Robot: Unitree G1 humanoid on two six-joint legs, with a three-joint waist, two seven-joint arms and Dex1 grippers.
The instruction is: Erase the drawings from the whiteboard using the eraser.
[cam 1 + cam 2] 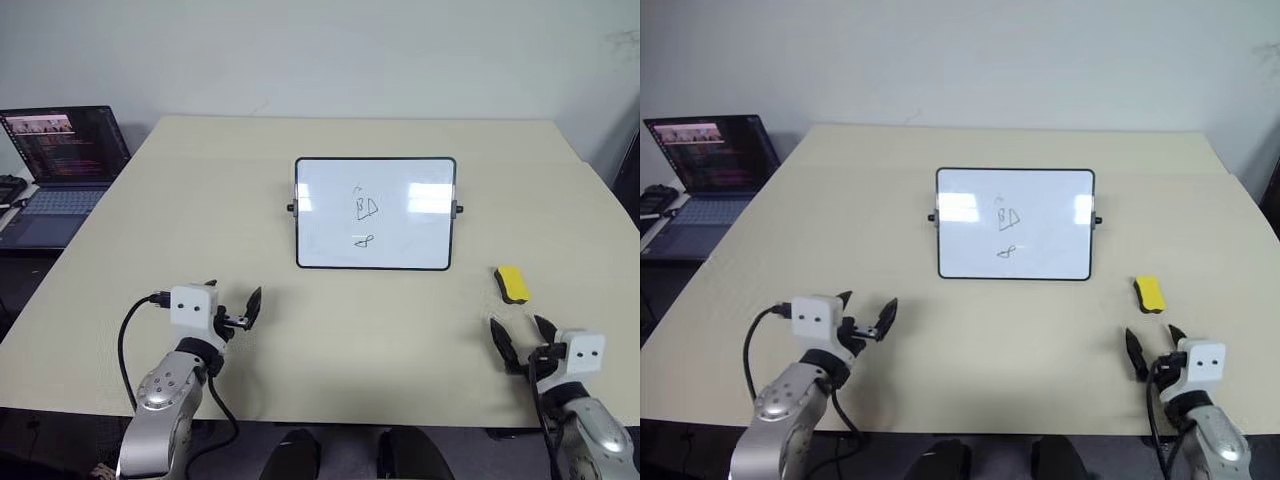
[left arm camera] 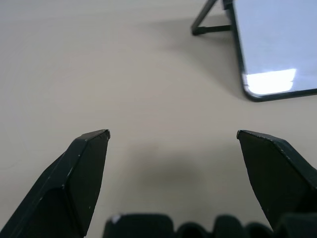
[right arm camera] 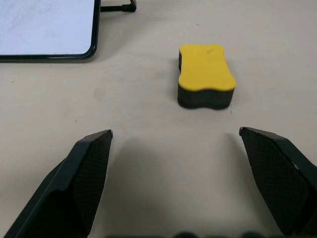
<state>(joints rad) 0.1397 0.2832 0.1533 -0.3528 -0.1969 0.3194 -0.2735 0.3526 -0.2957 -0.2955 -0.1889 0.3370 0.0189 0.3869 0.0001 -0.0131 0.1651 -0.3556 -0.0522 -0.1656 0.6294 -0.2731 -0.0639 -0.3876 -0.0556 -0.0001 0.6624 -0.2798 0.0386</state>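
From above, the whiteboard [image 1: 375,213] stands propped near the middle of the table [image 1: 200,200], tilted back so its drawings [image 1: 366,206] face the robot. The eraser [image 1: 512,283] lies to its right, just ahead of the right hand [image 1: 524,342], which hangs spread and empty, likely lined up for a pickup. The left hand [image 1: 232,305] waits, also spread, holding nothing. A laptop [image 1: 60,165] sits off to the left.

The left wrist view catches the board's corner and stand.

The right wrist view frames the eraser between the spread fingers, yellow side up.
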